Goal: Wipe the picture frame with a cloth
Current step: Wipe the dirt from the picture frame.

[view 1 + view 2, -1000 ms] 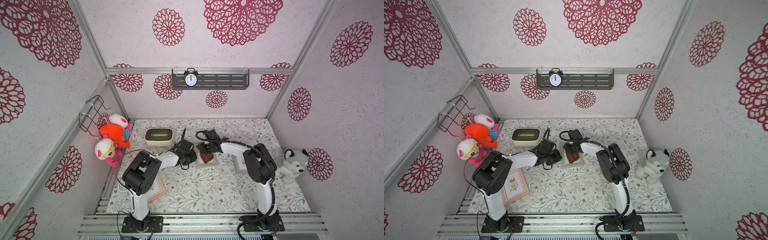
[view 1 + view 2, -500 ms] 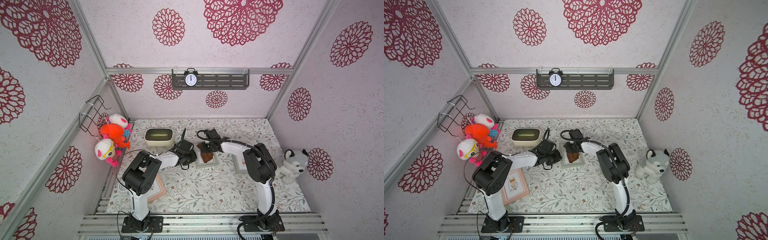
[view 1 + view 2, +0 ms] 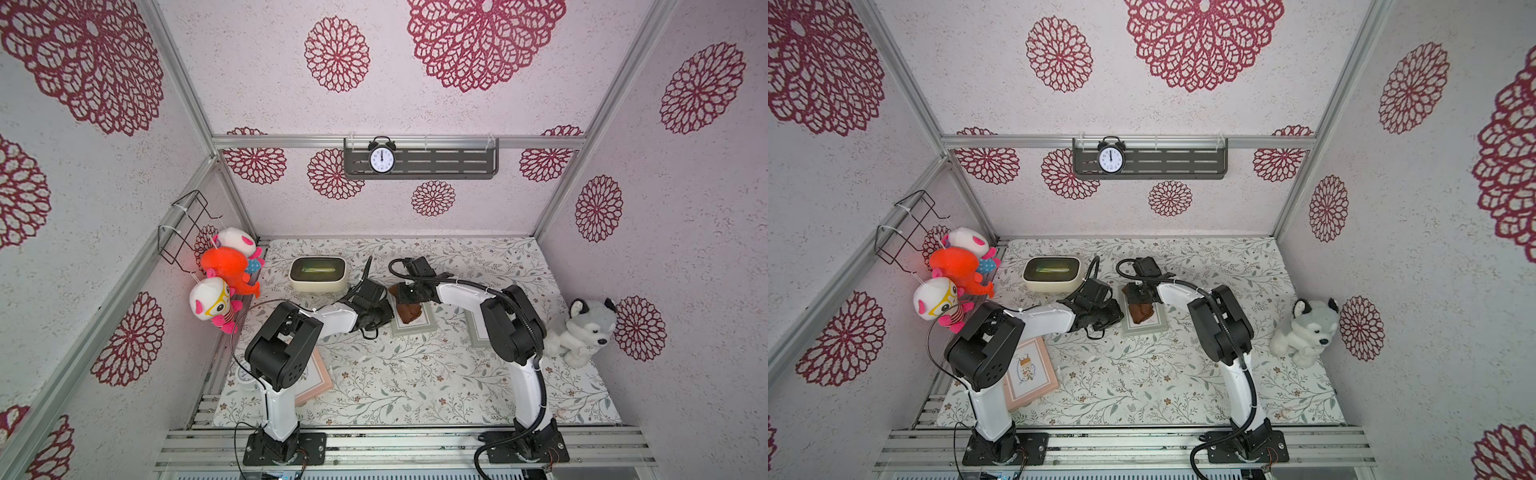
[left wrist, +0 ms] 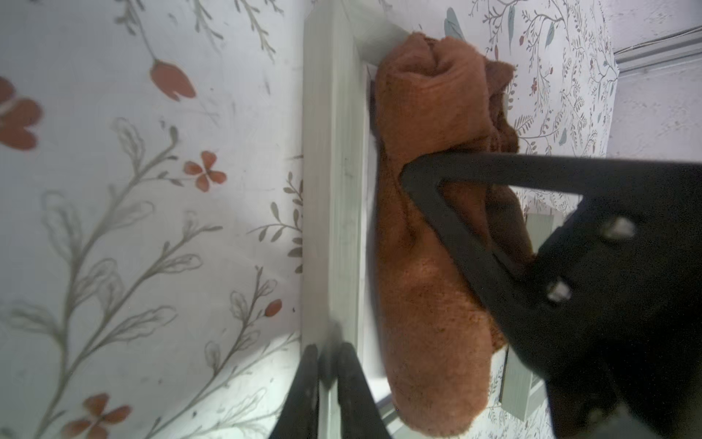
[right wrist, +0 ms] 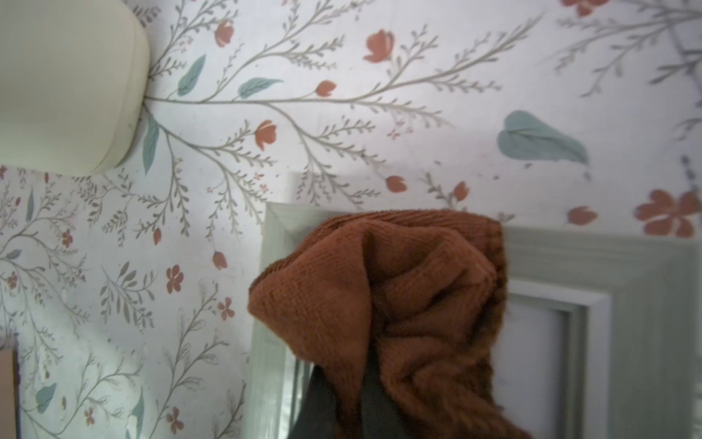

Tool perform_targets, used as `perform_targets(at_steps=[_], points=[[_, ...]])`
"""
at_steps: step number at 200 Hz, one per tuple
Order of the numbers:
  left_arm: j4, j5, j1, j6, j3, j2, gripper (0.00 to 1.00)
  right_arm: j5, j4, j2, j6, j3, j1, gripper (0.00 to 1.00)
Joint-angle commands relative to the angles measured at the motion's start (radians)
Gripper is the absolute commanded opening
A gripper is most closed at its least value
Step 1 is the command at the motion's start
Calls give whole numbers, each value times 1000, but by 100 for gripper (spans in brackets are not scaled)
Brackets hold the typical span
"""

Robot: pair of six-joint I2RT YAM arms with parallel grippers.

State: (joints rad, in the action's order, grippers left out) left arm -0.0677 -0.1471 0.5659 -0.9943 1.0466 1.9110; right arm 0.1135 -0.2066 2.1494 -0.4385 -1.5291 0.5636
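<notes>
A pale grey-green picture frame (image 3: 419,328) (image 3: 1148,326) lies flat mid-table. A bunched brown cloth (image 3: 409,312) (image 3: 1142,313) rests on its glass and far border. My right gripper (image 3: 409,298) (image 5: 353,403) comes in from the right side and is shut on the cloth (image 5: 380,304), which hangs over the frame's corner (image 5: 277,224). My left gripper (image 3: 384,313) (image 4: 327,361) is shut on the frame's left border (image 4: 330,190), one finger on each side. The left wrist view shows the cloth (image 4: 429,266) beside that border.
A cream box (image 3: 318,273) (image 5: 68,83) stands just behind the left gripper. A pink frame (image 3: 1030,374) lies under the left arm. Another grey-green frame (image 3: 476,330) is under the right arm. A husky plush (image 3: 582,332) sits at the right wall. Plush toys (image 3: 226,274) hang at the left.
Hardly anything. The right gripper and the cloth have shifted very slightly over the frame. The left arm has stayed put.
</notes>
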Motion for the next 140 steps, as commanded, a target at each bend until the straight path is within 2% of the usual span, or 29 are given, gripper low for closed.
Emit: perform_targets(at_steps=[1,12,25,45,71,89,103,140], points=[[-254,66,6,10,-79,109,12,-152,-176,2,-5,64,-61,0],[-254,65,6,10,-75,114,13,-127,-171,-24,-4,97,-16,0],[-258,65,6,11,-66,121,13,-41,-142,-35,-13,120,56,0],[-262,64,6,14,-58,128,13,48,-124,-5,-22,82,116,0],[-261,66,6,13,-68,117,13,-84,-167,27,-22,8,23,0],[-257,64,6,12,-76,113,13,-158,-191,7,-15,20,-64,0],[-254,66,6,11,-78,113,13,-172,-212,-37,20,53,-75,0],[-259,67,7,14,-55,126,13,61,-186,-127,23,208,61,0]])
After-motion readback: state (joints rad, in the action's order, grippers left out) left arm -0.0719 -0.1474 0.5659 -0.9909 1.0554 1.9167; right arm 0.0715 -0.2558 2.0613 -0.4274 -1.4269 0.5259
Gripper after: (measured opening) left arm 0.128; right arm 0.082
